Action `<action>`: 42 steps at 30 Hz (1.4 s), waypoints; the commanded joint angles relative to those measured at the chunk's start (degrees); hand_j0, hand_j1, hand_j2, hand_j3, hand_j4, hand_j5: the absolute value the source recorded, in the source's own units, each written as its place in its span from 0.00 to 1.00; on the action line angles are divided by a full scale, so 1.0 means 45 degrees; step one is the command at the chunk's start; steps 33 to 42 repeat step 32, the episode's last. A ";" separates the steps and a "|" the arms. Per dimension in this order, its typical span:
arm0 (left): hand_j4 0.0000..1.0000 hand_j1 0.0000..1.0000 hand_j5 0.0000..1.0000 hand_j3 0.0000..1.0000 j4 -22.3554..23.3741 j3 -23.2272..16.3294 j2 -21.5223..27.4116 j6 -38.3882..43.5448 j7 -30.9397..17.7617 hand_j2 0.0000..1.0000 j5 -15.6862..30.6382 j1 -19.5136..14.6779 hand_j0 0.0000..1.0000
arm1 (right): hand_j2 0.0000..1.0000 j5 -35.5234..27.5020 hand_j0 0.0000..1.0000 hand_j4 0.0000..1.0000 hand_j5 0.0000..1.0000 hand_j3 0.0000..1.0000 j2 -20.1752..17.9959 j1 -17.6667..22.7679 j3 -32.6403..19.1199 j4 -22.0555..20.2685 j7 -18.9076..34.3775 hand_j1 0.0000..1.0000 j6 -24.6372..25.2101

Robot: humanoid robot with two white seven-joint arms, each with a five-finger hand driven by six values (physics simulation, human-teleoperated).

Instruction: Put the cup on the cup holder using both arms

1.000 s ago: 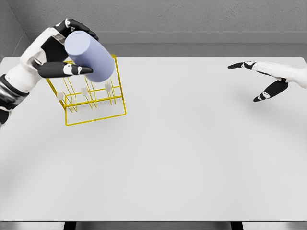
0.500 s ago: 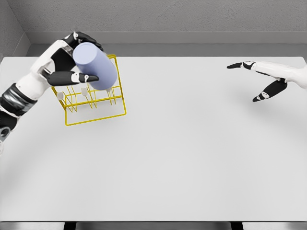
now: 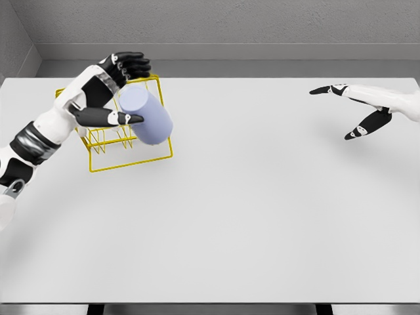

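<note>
Simulated test cell: bare white table (image 3: 262, 216), plain grey walls (image 3: 262, 23).

A pale lilac cylindrical cup (image 3: 146, 116) lies tilted in the yellow wire cup holder (image 3: 131, 152) at the far left of the white worktop (image 3: 262, 210). The left hand (image 3: 111, 88) is beside it, fingers spread. The right hand (image 3: 357, 108) hovers open at far right.

Pale lavender cylindrical cup (image 3: 146, 117) hides inner prongs of yellow wire cup holder (image 3: 131, 157). Left hand (image 3: 105, 92) covers holder's far-left corner. Right arm cut off at picture's right edge; left arm at left edge.
</note>
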 commanded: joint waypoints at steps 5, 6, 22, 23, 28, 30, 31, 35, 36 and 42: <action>1.00 1.00 1.00 1.00 -0.0055 0.0033 0.0045 -0.0021 -0.0040 1.00 0.0071 0.0020 1.00 | 1.00 -0.0093 1.00 1.00 1.00 1.00 -0.0011 0.0000 -0.0015 -0.0006 -0.0005 1.00 0.0034; 1.00 1.00 1.00 1.00 -0.0074 0.0033 0.0065 -0.0040 -0.0060 1.00 0.0071 0.0039 1.00 | 1.00 -0.0093 1.00 1.00 1.00 1.00 -0.0011 0.0000 -0.0015 -0.0006 -0.0005 1.00 0.0034; 1.00 1.00 1.00 1.00 -0.1304 0.0092 0.1099 -0.0352 -0.0821 1.00 0.0227 0.0566 1.00 | 1.00 -0.0074 1.00 1.00 1.00 1.00 0.0067 0.0000 -0.0034 0.0053 -0.0005 1.00 0.0034; 1.00 1.00 1.00 1.00 -0.1500 0.0072 0.1509 -0.0938 -0.1250 1.00 0.0168 0.0586 1.00 | 1.00 -0.0074 1.00 1.00 1.00 1.00 0.0067 -0.0020 -0.0034 0.0053 -0.0005 1.00 0.0034; 1.00 1.00 1.00 1.00 -0.2886 0.0072 0.3541 -0.3072 -0.2212 1.00 -0.1277 0.1035 1.00 | 1.00 -0.0093 1.00 1.00 1.00 1.00 0.0087 -0.0020 -0.0034 0.0053 -0.0005 1.00 0.0034; 1.00 1.00 1.00 1.00 -0.3062 0.0092 0.3989 -0.3072 -0.2212 1.00 -0.1316 0.1465 1.00 | 1.00 -0.0074 1.00 1.00 1.00 1.00 0.0087 0.0000 -0.0034 0.0053 -0.0005 1.00 0.0034; 1.00 1.00 1.00 1.00 -0.3062 0.0111 0.4264 -0.3072 -0.2212 1.00 -0.1316 0.1484 1.00 | 1.00 -0.0074 1.00 1.00 1.00 1.00 0.0087 -0.0020 -0.0034 0.0053 -0.0005 1.00 0.0034; 1.00 1.00 1.00 1.00 -0.3043 0.0092 0.4284 -0.3072 -0.2212 1.00 -0.1316 0.1484 1.00 | 1.00 -0.0074 1.00 1.00 1.00 1.00 0.0087 -0.0020 -0.0034 0.0053 -0.0005 1.00 0.0034; 1.00 1.00 1.00 1.00 -0.3043 0.0092 0.4284 -0.3072 -0.2212 1.00 -0.1316 0.1484 1.00 | 1.00 -0.0074 1.00 1.00 1.00 1.00 0.0087 -0.0020 -0.0034 0.0053 -0.0005 1.00 0.0034; 1.00 1.00 1.00 1.00 -0.3043 0.0092 0.4284 -0.3072 -0.2212 1.00 -0.1316 0.1484 1.00 | 1.00 -0.0074 1.00 1.00 1.00 1.00 0.0087 -0.0020 -0.0034 0.0053 -0.0005 1.00 0.0034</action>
